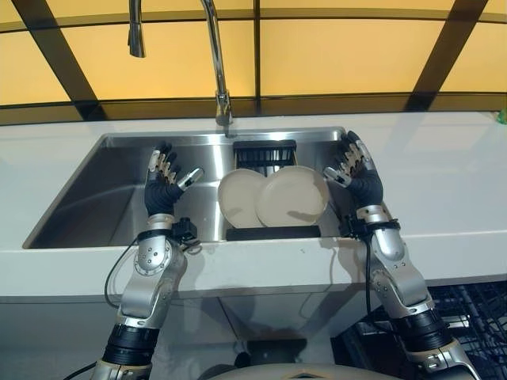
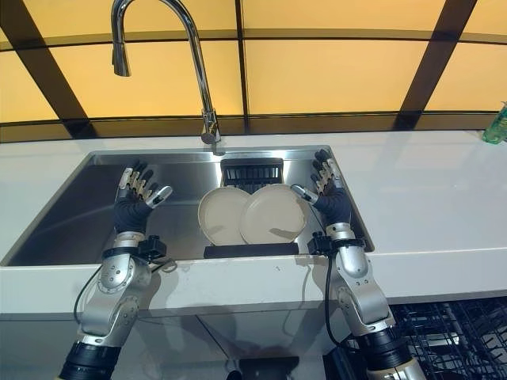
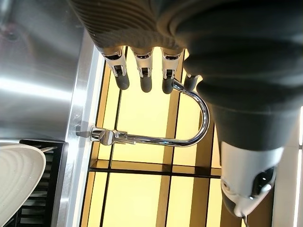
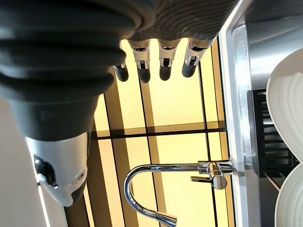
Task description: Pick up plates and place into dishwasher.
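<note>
Left eye view: a stainless steel sink point(image 1: 95, 198) is set in a pale countertop point(image 1: 444, 174), with a tall chrome arched tap point(image 1: 214, 55) behind it. Two round cream plates point(image 1: 273, 196) lean overlapping in a black dish rack point(image 1: 273, 231) at the sink's right end. The left hand point(image 1: 164, 184) is raised over the basin, fingers spread, well apart from the plates. The right hand point(image 1: 355, 170) is raised just beside the right-hand plate, fingers spread, holding nothing.

Right eye view: the same scene; a dark wire dishwasher rack point(image 2: 451, 332) shows below the counter at lower right, and a green bottle point(image 2: 497, 125) stands at the counter's far right.

Left wrist view: the left hand's straight fingers point(image 3: 144, 71) point toward the tap; a plate's rim shows nearby.

Right wrist view: the right hand's straight fingers point(image 4: 163, 64) hold nothing; plate rims show beside the rack.

The plates look stiff, smooth, likely slippery and breakable; the exposed upper rim seems the best hold.
</note>
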### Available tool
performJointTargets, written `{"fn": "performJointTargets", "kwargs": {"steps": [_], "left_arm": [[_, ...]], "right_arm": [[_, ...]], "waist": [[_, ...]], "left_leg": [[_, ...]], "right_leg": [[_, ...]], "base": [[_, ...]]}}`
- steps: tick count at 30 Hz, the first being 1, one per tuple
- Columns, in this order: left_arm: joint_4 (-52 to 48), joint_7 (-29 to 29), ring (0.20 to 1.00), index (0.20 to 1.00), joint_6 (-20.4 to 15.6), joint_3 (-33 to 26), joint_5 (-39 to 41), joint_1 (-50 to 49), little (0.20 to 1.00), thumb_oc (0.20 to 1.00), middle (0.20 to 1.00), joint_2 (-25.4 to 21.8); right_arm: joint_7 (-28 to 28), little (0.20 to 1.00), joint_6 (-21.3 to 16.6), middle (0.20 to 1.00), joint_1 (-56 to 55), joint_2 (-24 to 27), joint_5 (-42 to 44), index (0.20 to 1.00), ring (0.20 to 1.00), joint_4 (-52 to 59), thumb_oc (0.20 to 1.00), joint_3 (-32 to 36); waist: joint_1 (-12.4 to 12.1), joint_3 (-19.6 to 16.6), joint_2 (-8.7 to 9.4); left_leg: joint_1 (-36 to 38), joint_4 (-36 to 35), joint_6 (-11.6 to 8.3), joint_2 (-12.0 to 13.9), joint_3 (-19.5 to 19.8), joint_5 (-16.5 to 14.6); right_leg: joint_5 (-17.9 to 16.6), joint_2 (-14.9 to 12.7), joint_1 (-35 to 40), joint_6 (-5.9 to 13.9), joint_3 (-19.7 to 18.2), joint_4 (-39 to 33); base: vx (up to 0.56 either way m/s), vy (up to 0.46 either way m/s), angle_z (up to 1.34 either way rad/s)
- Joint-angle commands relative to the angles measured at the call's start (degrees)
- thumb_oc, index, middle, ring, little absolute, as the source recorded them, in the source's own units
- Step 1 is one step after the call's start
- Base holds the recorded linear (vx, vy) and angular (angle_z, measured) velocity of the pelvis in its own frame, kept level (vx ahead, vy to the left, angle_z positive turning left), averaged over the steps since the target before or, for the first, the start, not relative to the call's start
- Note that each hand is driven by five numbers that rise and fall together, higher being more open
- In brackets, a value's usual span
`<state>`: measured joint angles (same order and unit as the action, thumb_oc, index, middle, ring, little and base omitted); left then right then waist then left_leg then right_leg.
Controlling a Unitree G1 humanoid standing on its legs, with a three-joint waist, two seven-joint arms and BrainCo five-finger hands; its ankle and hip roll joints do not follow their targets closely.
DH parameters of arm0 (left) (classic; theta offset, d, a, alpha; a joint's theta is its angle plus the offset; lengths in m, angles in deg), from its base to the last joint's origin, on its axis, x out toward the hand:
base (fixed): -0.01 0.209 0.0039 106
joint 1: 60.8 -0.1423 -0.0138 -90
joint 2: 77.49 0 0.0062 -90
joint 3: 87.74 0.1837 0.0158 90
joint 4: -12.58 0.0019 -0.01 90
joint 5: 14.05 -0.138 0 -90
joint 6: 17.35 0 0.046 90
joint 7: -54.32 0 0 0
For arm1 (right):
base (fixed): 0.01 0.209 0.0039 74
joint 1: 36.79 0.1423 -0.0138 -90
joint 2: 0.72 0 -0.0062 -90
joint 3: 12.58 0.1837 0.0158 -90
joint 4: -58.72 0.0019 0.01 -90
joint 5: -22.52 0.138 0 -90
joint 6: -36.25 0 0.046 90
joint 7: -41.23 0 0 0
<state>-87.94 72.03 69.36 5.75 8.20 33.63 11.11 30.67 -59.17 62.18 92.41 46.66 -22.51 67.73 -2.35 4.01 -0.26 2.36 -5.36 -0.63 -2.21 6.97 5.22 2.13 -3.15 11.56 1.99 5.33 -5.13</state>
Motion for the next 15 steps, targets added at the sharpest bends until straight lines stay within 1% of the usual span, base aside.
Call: {"fn": "performJointTargets", "kwargs": {"steps": [1,7,15], "left_arm": [[-0.93,-0.52,1.000,1.000,-2.48,-0.25,0.12,2.40,1.000,1.000,1.000,-1.93],[-1.15,-2.20,1.000,1.000,-3.81,-0.40,0.21,2.16,1.000,1.000,1.000,-2.25],[-1.34,-3.17,1.000,1.000,-3.93,-0.45,-1.66,2.70,1.000,1.000,1.000,-2.92]], "right_arm": [[-0.42,1.000,-4.37,1.000,1.70,0.30,-1.24,1.000,1.000,3.99,1.000,1.17],[-0.31,1.000,-4.21,1.000,1.49,0.59,-0.93,1.000,1.000,4.33,1.000,1.54],[-0.61,1.000,-4.25,1.000,1.85,0.77,-0.95,1.000,1.000,4.08,1.000,1.16]], "waist": [[-0.23,-3.19,0.47],[-0.15,-3.13,0.47],[-0.11,-3.17,0.43]], "left_leg": [[3.02,0.36,-0.49,3.01,-1.48,-2.65],[3.02,0.36,-0.48,3.03,-1.50,-2.61],[3.01,0.36,-0.68,3.35,-1.79,-2.56]], "right_leg": [[-5.56,-1.37,-5.05,1.30,-2.28,0.13],[-5.64,-1.28,-5.12,1.27,-2.40,0.13],[-5.60,-1.05,-5.20,1.22,-2.45,0.13]], "base": [[0.00,0.000,0.00],[0.00,0.000,0.00],[0.00,-0.004,0.00]]}}
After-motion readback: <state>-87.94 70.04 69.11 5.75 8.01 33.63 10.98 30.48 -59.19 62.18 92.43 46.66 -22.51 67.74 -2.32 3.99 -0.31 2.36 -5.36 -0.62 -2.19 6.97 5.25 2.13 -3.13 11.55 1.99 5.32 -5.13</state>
